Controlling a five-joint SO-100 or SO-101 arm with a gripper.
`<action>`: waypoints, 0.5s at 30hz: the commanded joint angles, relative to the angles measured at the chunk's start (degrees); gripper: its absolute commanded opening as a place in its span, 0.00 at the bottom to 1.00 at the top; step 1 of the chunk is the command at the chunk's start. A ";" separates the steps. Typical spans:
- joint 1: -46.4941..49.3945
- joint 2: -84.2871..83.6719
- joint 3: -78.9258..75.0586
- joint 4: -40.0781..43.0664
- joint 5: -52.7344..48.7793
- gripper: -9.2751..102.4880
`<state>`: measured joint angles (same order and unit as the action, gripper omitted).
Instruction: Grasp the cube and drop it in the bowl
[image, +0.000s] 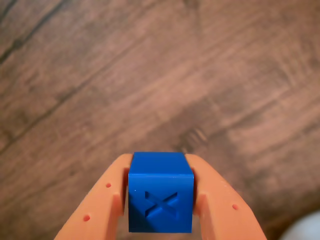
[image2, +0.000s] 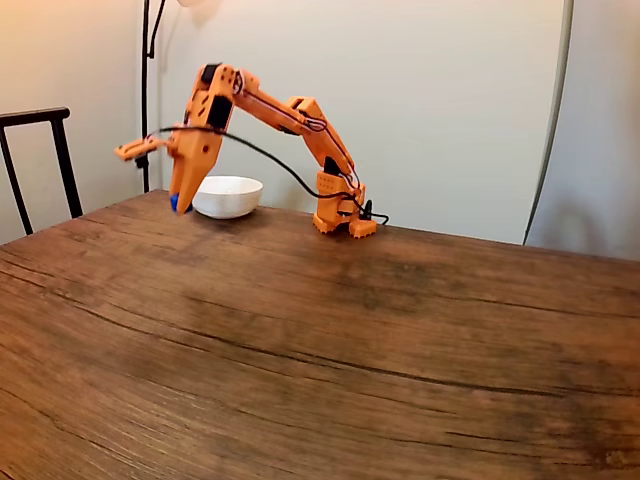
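A: Item one, the arm (image2: 290, 115). Pose?

B: Orange, base fixed at the far edge of the wooden table (image2: 330, 350) in the fixed view. The upper segments rise from the base and reach toward the left of that view, then the wrist bends over so the gripper (image2: 182, 203) points nearly straight down. A black cable (image2: 270, 155) sags from the wrist area back to the base.

A: Item two, the gripper. Condition?

B: Two orange fingers (image: 102, 200) closed against the sides of the cube (image: 161, 192), one on each side in the wrist view. The cube is clamped between them near the tips.

A: Item three, the cube. Description and location?

B: Bright blue, small, with an X pressed into the face toward the wrist camera. In the fixed view it shows as a blue spot (image2: 175, 203) at the gripper tips, held above the table and not touching it.

A: Item four, the bowl?

B: White, round, smooth (image2: 227, 196). It sits on the table at the far side, just to the right of the gripper in the fixed view. A pale blurred patch at the lower right corner of the wrist view may be its rim; I cannot tell for certain.

A: Other entries?

B: A dark chair back (image2: 35, 160) at the left edge of the fixed view, a plain light wall (image2: 450, 100) behind.
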<state>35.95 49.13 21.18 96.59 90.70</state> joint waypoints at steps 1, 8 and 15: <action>1.49 1.49 -7.91 4.22 3.25 0.11; 3.78 1.58 -13.89 4.22 7.38 0.11; 7.03 10.11 -10.11 4.39 10.46 0.11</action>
<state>41.22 51.77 10.20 97.38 100.28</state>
